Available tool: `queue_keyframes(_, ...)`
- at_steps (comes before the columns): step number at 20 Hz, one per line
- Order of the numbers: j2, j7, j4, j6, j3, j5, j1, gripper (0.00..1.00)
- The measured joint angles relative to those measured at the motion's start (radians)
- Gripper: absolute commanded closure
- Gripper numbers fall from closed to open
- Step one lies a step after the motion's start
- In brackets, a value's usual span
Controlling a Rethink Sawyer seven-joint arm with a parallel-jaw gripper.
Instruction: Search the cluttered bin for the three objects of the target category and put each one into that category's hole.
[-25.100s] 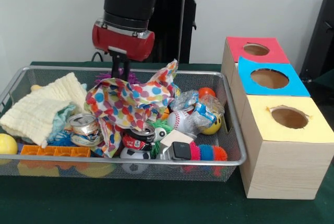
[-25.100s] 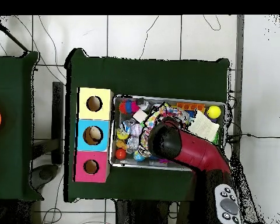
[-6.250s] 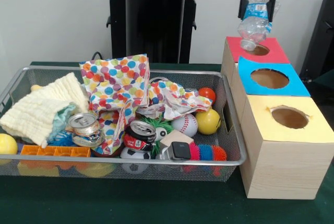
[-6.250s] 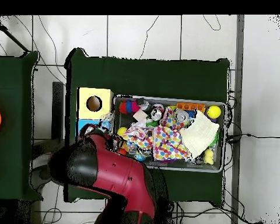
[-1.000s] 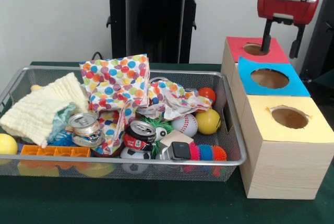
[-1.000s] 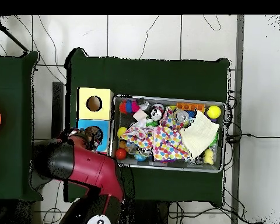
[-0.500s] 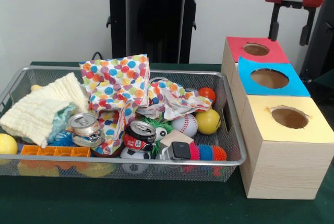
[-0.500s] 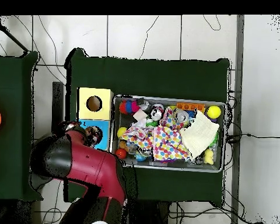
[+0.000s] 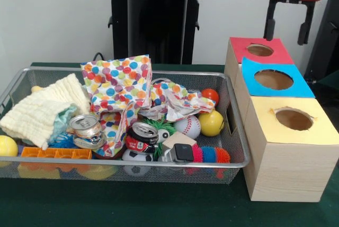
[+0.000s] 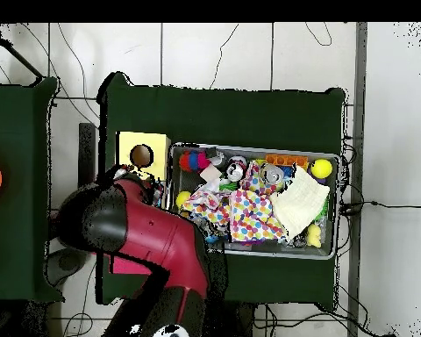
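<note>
The bin (image 9: 132,162) is a wide silver wire-mesh basket full of clutter; it also shows in the overhead view (image 10: 249,146). Two crushed cans (image 9: 86,127) (image 9: 141,135) lie near its front. Three wooden boxes stand to its right, topped red (image 9: 241,47), blue (image 9: 251,74) and yellow (image 9: 265,124), each with a round hole. My gripper (image 9: 285,41) hangs open and empty above the boxes. In the overhead view my arm (image 10: 135,230) covers the gripper and the red and blue boxes.
In the bin lie a polka-dot wrapper (image 9: 119,87), a pale yellow cloth (image 9: 42,108), a baseball (image 9: 187,126), a yellow ball (image 9: 211,123), a red ball (image 9: 210,95), an orange tray (image 9: 55,153) and a spiky toy (image 9: 209,154). The pedestal (image 9: 156,20) stands behind.
The plastic bottle held over the red hole earlier is gone from the gripper. The gripper has dropped slightly and shifted sideways, away from the bin.
</note>
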Motion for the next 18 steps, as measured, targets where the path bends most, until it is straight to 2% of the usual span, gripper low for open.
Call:
queue_keyframes(11,-0.007,0.0,-0.001,0.0,0.004,-0.004,-0.068,0.0)
queue_keyframes(18,-0.01,0.0,0.003,-0.013,0.043,-0.005,-0.128,0.0)
